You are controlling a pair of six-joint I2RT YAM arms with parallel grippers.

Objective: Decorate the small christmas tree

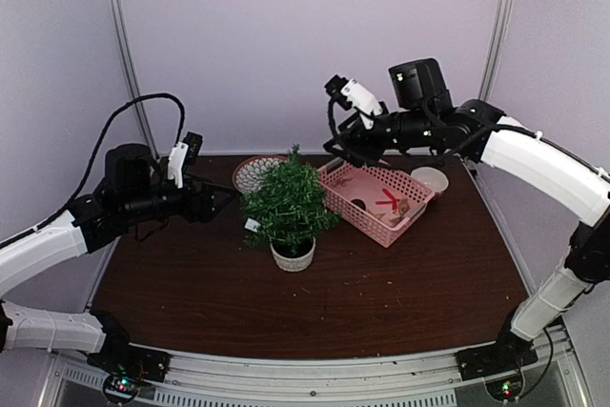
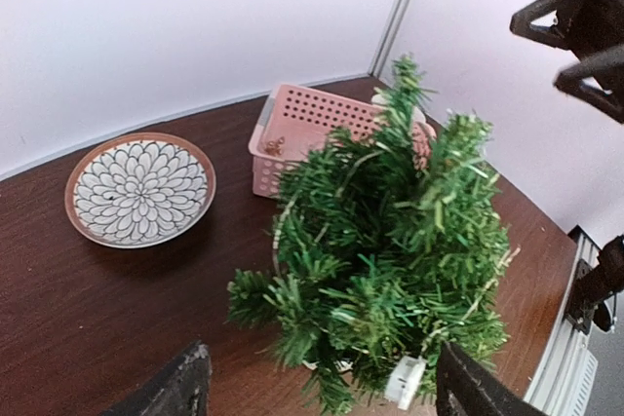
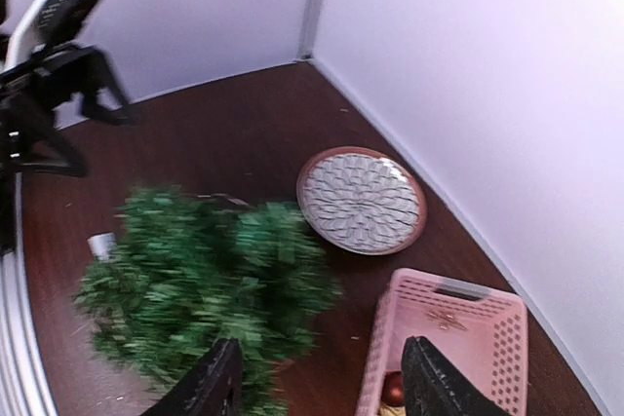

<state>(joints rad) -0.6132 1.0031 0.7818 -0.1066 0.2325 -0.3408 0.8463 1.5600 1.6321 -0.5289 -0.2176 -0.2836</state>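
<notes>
The small christmas tree [image 1: 289,202] stands upright in its whitish pot [image 1: 293,255] at mid-table. Seen from the left wrist, the tree [image 2: 390,260] has a pale cord running through its branches and a small white box [image 2: 405,382] hanging low. My left gripper [image 1: 224,199] hovers just left of the tree, open [image 2: 322,392], nothing held. Above the pink basket's [image 1: 376,199] near-left corner, my right gripper [image 1: 334,150] hangs open [image 3: 322,387] and empty. The tree [image 3: 205,289] is blurred in the right wrist view.
A flower-patterned plate [image 1: 255,173] lies behind the tree, against the back wall. The basket [image 3: 458,338] holds a red ball [image 3: 393,389] and other ornaments [image 1: 386,202]. A white cup [image 1: 429,179] stands behind the basket. Walls close the back and sides.
</notes>
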